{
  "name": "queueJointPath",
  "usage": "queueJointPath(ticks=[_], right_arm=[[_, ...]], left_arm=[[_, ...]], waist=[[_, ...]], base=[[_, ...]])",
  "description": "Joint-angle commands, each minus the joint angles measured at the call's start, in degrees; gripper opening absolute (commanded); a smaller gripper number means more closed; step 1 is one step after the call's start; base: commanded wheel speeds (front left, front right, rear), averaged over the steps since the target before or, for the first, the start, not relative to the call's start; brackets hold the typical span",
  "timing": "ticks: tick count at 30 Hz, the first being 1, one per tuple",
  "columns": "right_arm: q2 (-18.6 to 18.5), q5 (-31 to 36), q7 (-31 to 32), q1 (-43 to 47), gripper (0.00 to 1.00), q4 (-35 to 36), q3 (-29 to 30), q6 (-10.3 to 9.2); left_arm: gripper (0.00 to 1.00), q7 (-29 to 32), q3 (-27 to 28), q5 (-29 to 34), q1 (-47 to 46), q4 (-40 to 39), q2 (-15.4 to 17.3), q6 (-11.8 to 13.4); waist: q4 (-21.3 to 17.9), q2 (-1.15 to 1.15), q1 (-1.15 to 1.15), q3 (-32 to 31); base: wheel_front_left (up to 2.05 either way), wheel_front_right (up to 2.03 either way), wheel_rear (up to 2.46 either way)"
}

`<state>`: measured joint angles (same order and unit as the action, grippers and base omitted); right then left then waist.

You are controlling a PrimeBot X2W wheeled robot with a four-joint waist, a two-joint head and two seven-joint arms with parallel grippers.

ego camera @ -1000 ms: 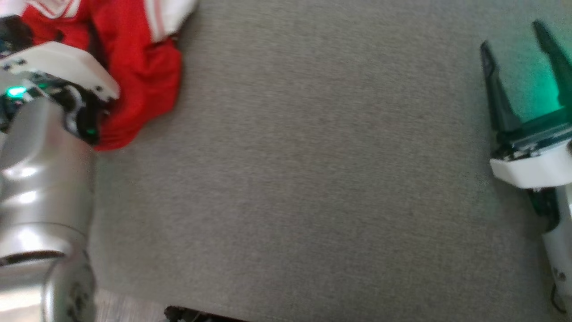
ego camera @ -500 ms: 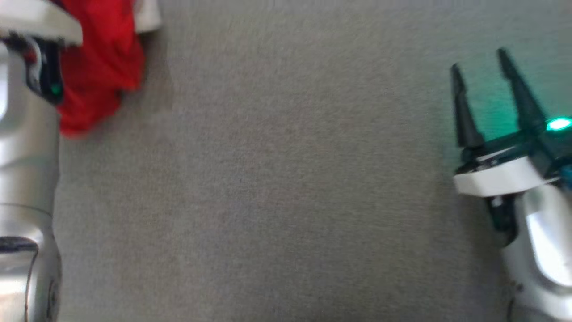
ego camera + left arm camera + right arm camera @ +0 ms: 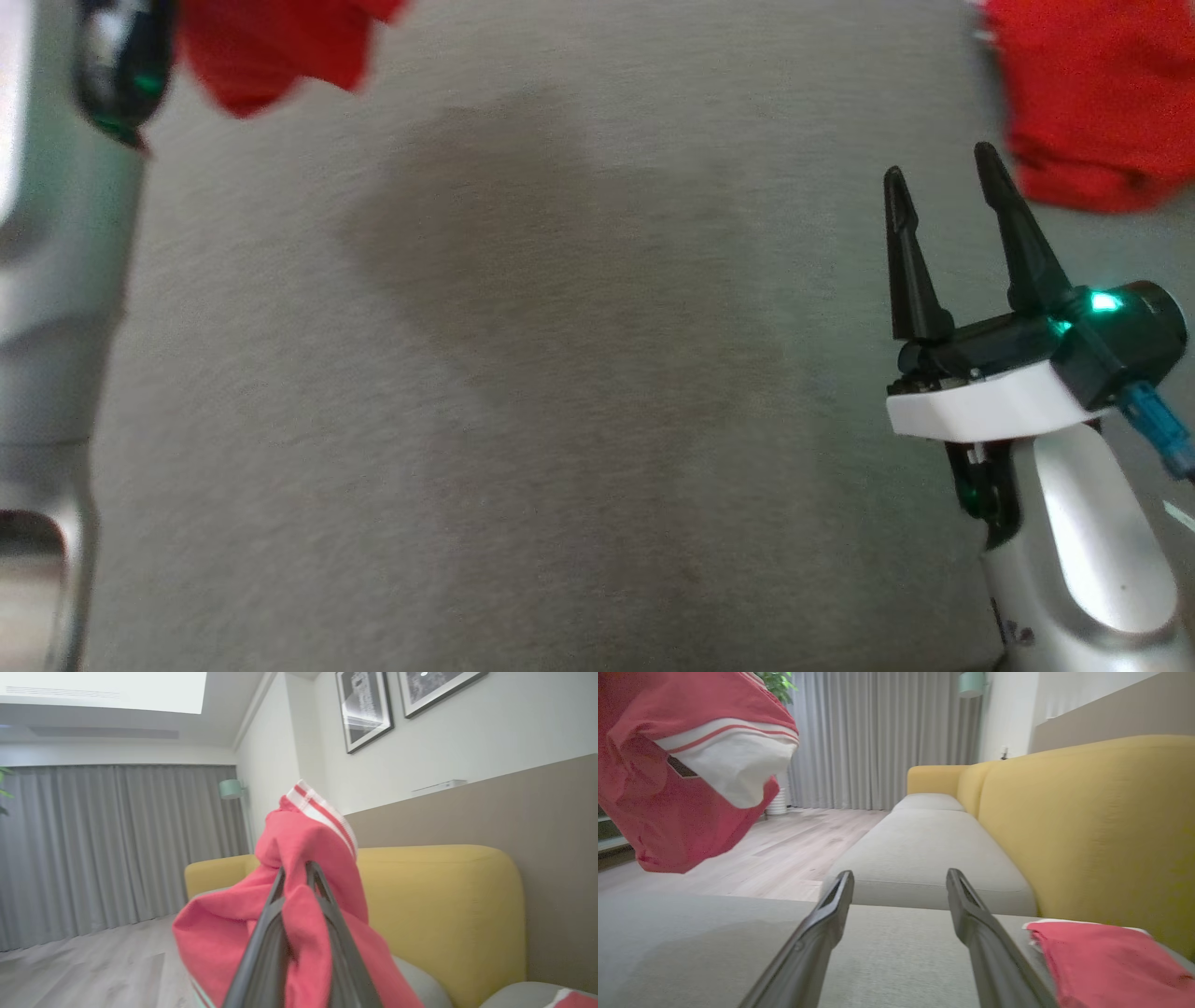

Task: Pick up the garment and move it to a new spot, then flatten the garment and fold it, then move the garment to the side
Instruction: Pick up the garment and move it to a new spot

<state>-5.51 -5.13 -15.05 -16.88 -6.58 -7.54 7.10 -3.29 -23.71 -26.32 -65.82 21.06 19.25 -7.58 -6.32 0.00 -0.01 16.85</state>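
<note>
My left wrist camera shows what the head camera cannot: the left gripper (image 3: 296, 871) is pinched tight on the red garment (image 3: 303, 840), white striped trim uppermost, held clear above the sofa seat (image 3: 579, 392). The head view gives only a red edge and a shadow on that grey seat. The right gripper (image 3: 938, 168) hovers over the seat, fingers spread, holding nothing, with a second red cloth (image 3: 1092, 103) lying on the seat nearby. Behind the seat is a yellow backrest (image 3: 1087, 826); beyond it are a wood floor (image 3: 784, 854) and grey curtains (image 3: 117, 844).
</note>
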Motion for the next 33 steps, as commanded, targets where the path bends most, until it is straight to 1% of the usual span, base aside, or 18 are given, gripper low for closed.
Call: queueJointPath(ticks=[1,3,6,8,10,11,12,13,14,15,16,17,19,20,23,26,29,33], right_arm=[[0.8,-0.6,0.0,-0.5,1.00,2.2,-1.0,0.39],[1.3,-0.9,0.0,-0.5,1.00,2.7,-1.4,0.39],[1.7,-1.4,0.0,-0.5,1.00,3.0,-1.3,0.39],[2.0,-1.6,0.0,-0.3,1.00,2.7,-1.3,0.39],[2.1,-1.6,0.0,-0.3,1.00,2.2,-1.7,0.39],[2.1,-1.6,0.0,-0.2,1.00,1.8,-1.8,0.39],[2.2,-1.6,0.0,0.0,1.00,1.3,-2.0,0.39],[2.2,-1.6,0.0,0.2,1.00,0.7,-2.0,0.39],[2.2,-1.6,0.0,0.6,1.00,0.1,-2.0,0.39],[2.2,-1.6,0.0,0.6,1.00,0.1,-2.0,0.39],[2.2,-1.7,0.0,1.1,1.00,-0.7,-2.0,0.39],[2.0,-1.6,0.0,1.7,1.00,-1.4,-1.8,0.39],[1.7,-2.0,0.0,3.0,1.00,-2.7,-1.3,0.39],[1.5,-2.1,0.0,3.6,1.00,-3.3,-1.1,0.39],[0.9,-2.5,0.0,5.8,1.00,-5.3,-0.8,0.39],[0.3,-3.3,0.0,8.1,1.00,-7.2,-0.5,0.39],[0.1,-4.0,0.0,10.6,1.00,-8.7,-0.3,0.39],[0.2,-5.0,0.0,13.6,1.00,-9.8,-0.3,0.39]], left_arm=[[0.00,0.6,0.7,0.1,-0.7,-2.6,1.6,0.2],[0.00,0.4,-1.1,0.8,2.2,-4.3,0.5,0.8],[0.00,-2.2,-4.4,1.8,8.5,-5.4,-2.0,1.8],[0.00,-4.6,-7.2,2.9,13.6,-4.1,-3.6,2.2],[0.00,-7.0,-9.8,3.2,19.0,-1.0,-5.4,2.2],[0.36,-8.2,-11.0,3.4,21.6,0.8,-6.2,2.3],[1.00,-9.3,-11.7,3.5,24.1,2.5,-7.1,2.7],[1.00,-10.3,-12.0,3.8,26.3,3.8,-8.0,3.6],[1.00,-11.0,-12.4,5.2,28.2,4.6,-8.3,5.0],[1.00,-11.0,-12.4,5.2,28.2,4.6,-8.3,5.0],[1.00,-11.5,-12.1,6.8,30.2,5.0,-8.6,7.4],[1.00,-11.6,-10.7,7.5,32.4,3.6,-9.8,10.0],[1.00,-11.7,-7.2,9.2,37.8,-1.3,-11.6,13.8],[1.00,-11.7,-5.1,9.5,40.9,-4.0,-12.4,15.1],[1.00,-11.7,0.0,11.4,49.5,-10.7,-13.9,16.4],[1.00,-11.7,4.8,13.1,56.7,-15.4,-14.8,16.6],[1.00,-11.7,9.2,14.5,63.1,-17.9,-15.4,16.8],[1.00,-11.7,13.3,16.2,69.4,-18.5,-15.8,16.0]], waist=[[-4.5,0.00,0.01,0.4],[-5.6,0.00,0.01,1.8],[-6.2,0.00,0.01,4.2],[-6.2,0.00,0.01,5.6],[-6.0,0.00,0.01,6.4],[-5.9,0.00,0.01,6.5],[-5.8,0.00,0.01,6.4],[-5.5,0.00,0.01,6.0],[-5.3,0.00,0.01,5.5],[-5.3,0.00,0.01,5.5],[-4.9,0.00,0.01,4.7],[-4.2,0.00,0.01,3.8],[-2.8,0.00,0.01,1.8],[-2.0,0.00,0.01,0.5],[0.1,0.00,0.01,-3.4],[2.4,0.00,0.01,-7.8],[4.0,0.00,0.01,-12.2],[5.9,0.00,0.01,-16.8]], base=[[0.00,0.00,0.00],[0.00,0.00,0.00],[0.00,0.00,0.00],[0.00,0.00,0.00],[0.00,0.00,0.00],[0.00,0.00,0.00],[0.00,0.00,0.00],[0.00,0.00,0.00],[0.00,0.00,0.00],[0.00,0.00,0.00],[0.00,0.00,0.00],[0.00,0.00,0.00],[0.00,0.00,0.00],[0.00,0.00,0.00],[0.00,0.00,0.00],[0.00,0.00,0.00],[0.00,0.00,0.00],[0.00,0.00,0.00]])
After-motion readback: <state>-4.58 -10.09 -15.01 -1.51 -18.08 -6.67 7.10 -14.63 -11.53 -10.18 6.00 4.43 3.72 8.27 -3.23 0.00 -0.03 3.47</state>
